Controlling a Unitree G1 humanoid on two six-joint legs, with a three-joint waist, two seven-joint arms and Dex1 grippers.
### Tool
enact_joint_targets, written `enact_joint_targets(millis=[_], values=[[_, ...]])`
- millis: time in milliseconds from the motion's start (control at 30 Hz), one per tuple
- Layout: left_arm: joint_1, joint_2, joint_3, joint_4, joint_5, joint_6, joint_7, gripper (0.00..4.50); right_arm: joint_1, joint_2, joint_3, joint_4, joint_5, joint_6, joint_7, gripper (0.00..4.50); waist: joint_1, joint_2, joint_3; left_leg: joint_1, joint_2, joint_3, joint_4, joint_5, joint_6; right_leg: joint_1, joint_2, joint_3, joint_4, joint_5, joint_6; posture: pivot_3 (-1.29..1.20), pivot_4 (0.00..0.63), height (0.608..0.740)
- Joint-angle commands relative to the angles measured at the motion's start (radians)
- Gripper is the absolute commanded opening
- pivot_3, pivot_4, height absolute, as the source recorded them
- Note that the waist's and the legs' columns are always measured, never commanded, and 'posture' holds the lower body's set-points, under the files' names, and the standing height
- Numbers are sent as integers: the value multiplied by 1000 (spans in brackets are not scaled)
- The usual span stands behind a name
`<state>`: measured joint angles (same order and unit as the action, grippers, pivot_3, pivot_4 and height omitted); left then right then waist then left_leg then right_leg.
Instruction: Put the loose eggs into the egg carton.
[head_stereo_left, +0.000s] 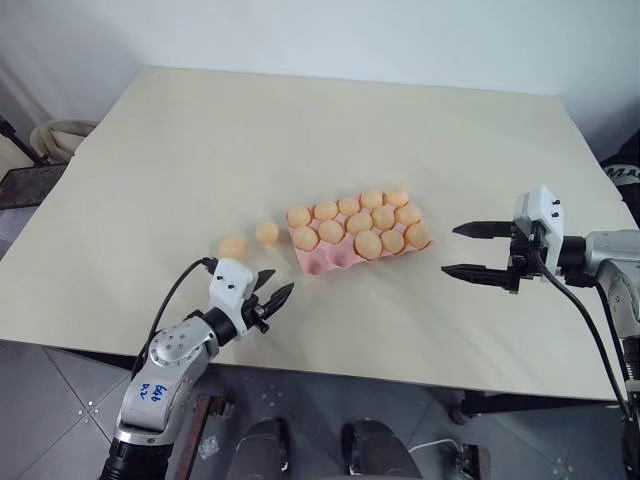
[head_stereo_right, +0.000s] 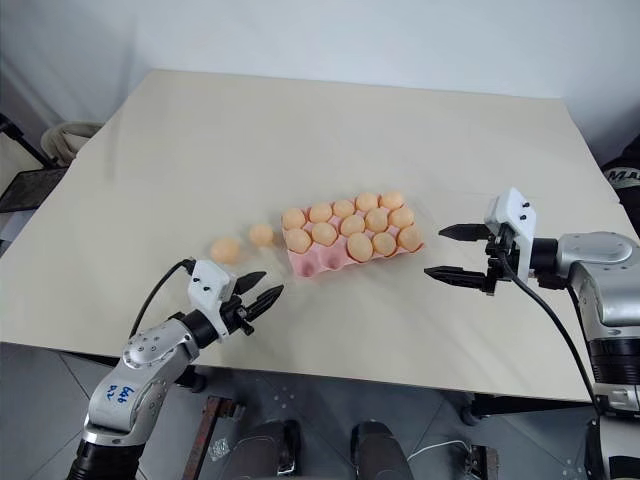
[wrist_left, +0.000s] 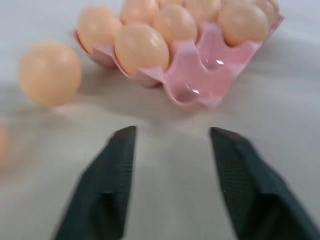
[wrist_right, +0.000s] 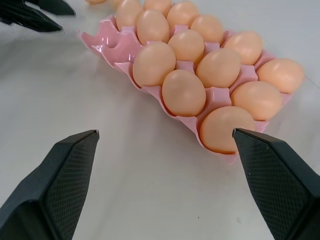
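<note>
The pink egg carton (head_stereo_left: 322, 262) lies mid-table, slightly turned, with several pale orange eggs in its cups. Its two cups (wrist_left: 196, 75) at the corner nearest my left gripper are empty. Two loose eggs (head_stereo_left: 232, 246) (head_stereo_left: 267, 232) rest on the table just left of the carton, and the nearer-to-carton egg (wrist_left: 50, 72) also appears in the left wrist view. My left gripper (head_stereo_left: 279, 281) is open and empty, low over the table in front of the loose eggs and short of the carton's empty corner. My right gripper (head_stereo_left: 450, 249) hovers wide open to the right of the carton (wrist_right: 112, 42), holding nothing.
The beige table (head_stereo_left: 330, 130) stretches far behind the carton, with its front edge close under both arms. A pale round object (head_stereo_left: 62, 135) and a dark frame (head_stereo_left: 25, 185) stand off the table's left side. A dark object (head_stereo_left: 625, 170) sits beyond the right edge.
</note>
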<state>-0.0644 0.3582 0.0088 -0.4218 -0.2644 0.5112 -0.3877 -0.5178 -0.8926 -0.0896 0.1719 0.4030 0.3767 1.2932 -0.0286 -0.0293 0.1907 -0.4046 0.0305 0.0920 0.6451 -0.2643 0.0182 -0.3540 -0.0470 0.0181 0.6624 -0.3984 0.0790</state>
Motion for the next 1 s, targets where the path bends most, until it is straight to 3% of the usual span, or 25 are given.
enact_joint_targets(millis=[33, 133, 467, 600, 1000], values=[[-8, -5, 23, -56, -1, 10, 30, 3626, -39, 1, -2, 13, -5, -20, 4, 4500, -2, 0, 0, 0, 0, 0, 0, 0, 0, 0, 0, 0, 0, 0, 0, 0, 150, 740], [-32, -15, 43, -67, -8, 21, 57, 4473, -57, 6, 6, 30, -11, -26, 8, 4500, 0, 0, 0, 0, 0, 0, 0, 0, 0, 0, 0, 0, 0, 0, 0, 0, 150, 740], [-257, 17, 80, 40, -37, 171, 55, 4473, -81, 20, 19, 57, -26, -43, 13, 4500, 1, 0, 0, 0, 0, 0, 1, 1, -1, 0, 0, -1, 0, 0, 0, 0, 150, 740], [-363, 84, 60, 151, -33, 241, -3, 4473, -73, 19, 15, 51, -27, -40, 3, 4500, 0, 0, 0, 0, 0, 0, 0, 3, -5, 0, 0, -1, -1, 0, 0, 0, 150, 740], [-622, 219, -16, 623, 50, 24, -249, 4473, -3, -1, -32, -17, -3, -25, -29, 4500, 2, 0, 0, -1, 0, 0, 0, 3, -6, -1, 0, -2, 0, 0, 0, 0, 150, 740]])
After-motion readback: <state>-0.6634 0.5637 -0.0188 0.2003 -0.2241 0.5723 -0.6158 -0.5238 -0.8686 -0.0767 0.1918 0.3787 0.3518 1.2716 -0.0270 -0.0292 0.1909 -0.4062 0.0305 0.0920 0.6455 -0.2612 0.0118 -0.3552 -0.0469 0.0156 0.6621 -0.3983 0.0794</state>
